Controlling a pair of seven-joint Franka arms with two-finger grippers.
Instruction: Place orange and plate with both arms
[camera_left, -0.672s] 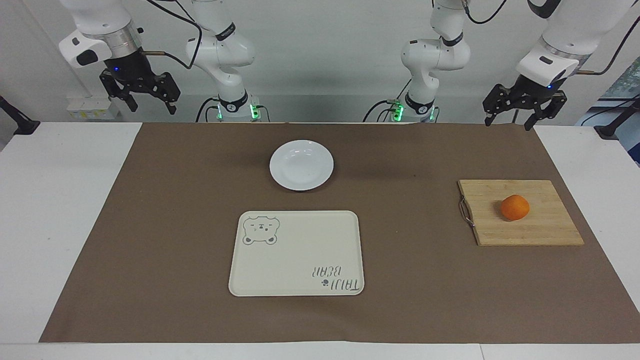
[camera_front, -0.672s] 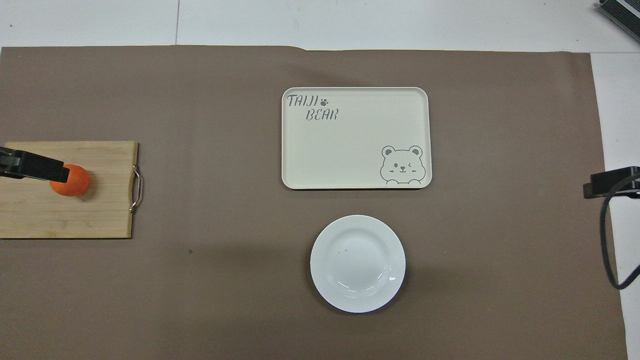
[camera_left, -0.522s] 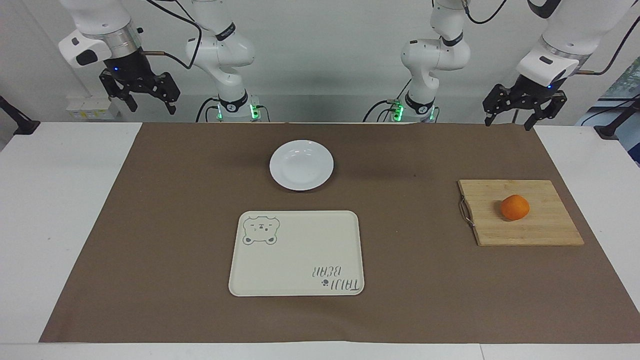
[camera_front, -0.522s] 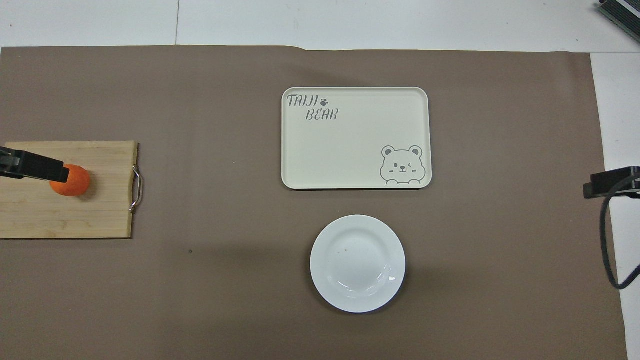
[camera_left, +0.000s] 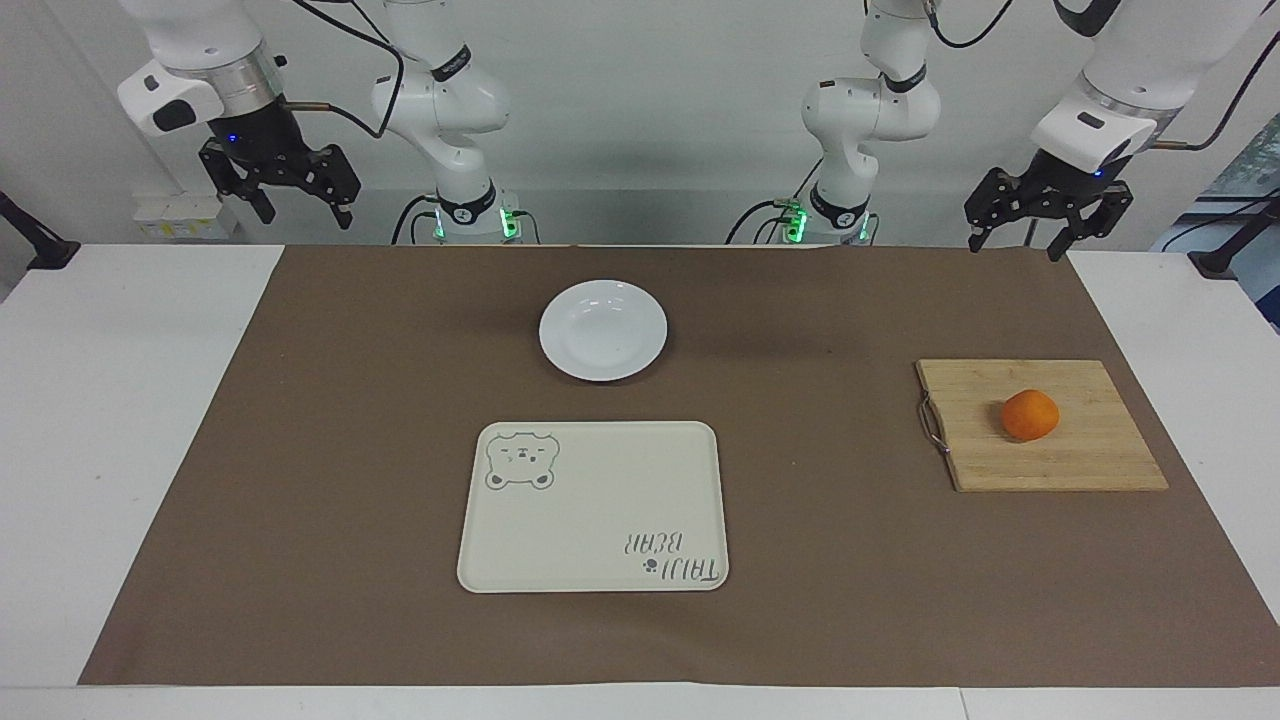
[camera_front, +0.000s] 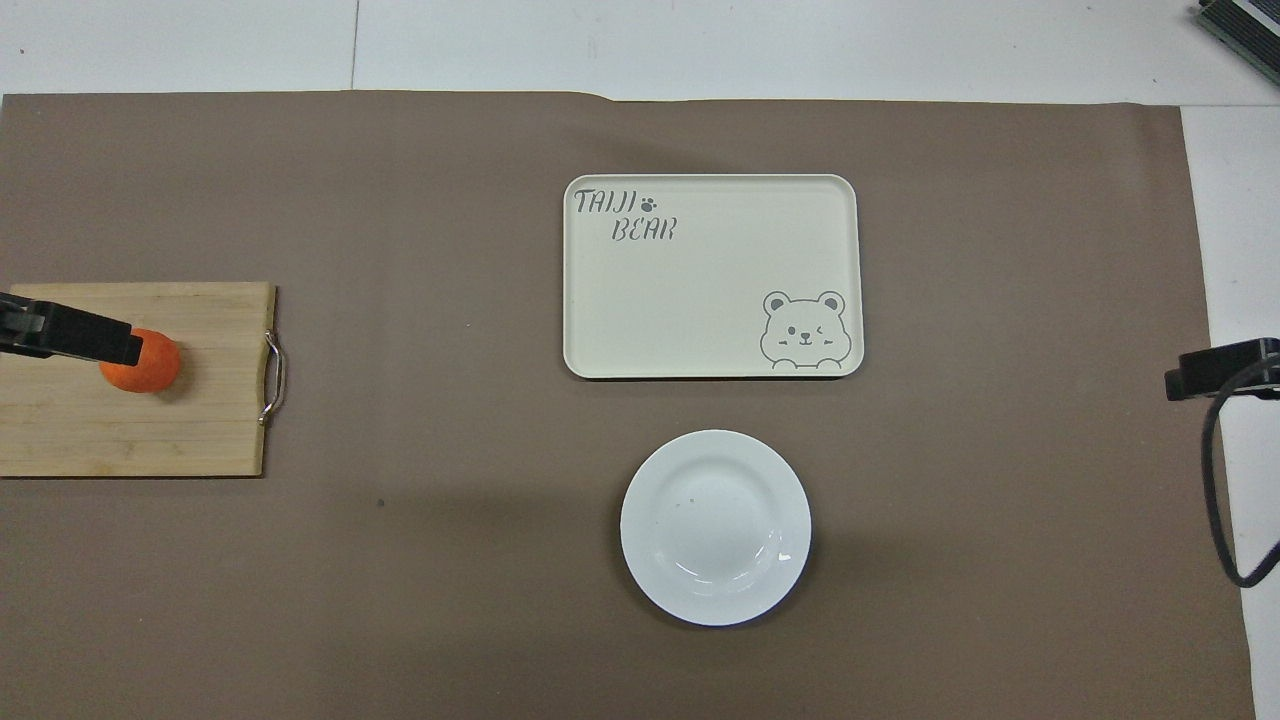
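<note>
Wall: plain pale grey-white (camera_left: 650, 110), running along the robots' end of the counter, evenly lit.
Counter: white top (camera_left: 100, 420), with a seam line showing in its surface at the end farthest from the robots (camera_front: 356, 45).
Covering: a large sheet of brown paper (camera_left: 800, 560) spread over most of the counter, leaving white margins at both ends; its edge farthest from the robots is slightly wavy.
Window: a patch of green and blue at the left arm's end, by the wall (camera_left: 1250, 170).
Wall fitting: a small white socket block low on the wall at the right arm's end (camera_left: 185, 215).
Light: soft and diffuse, faint shadows on the paper.
</note>
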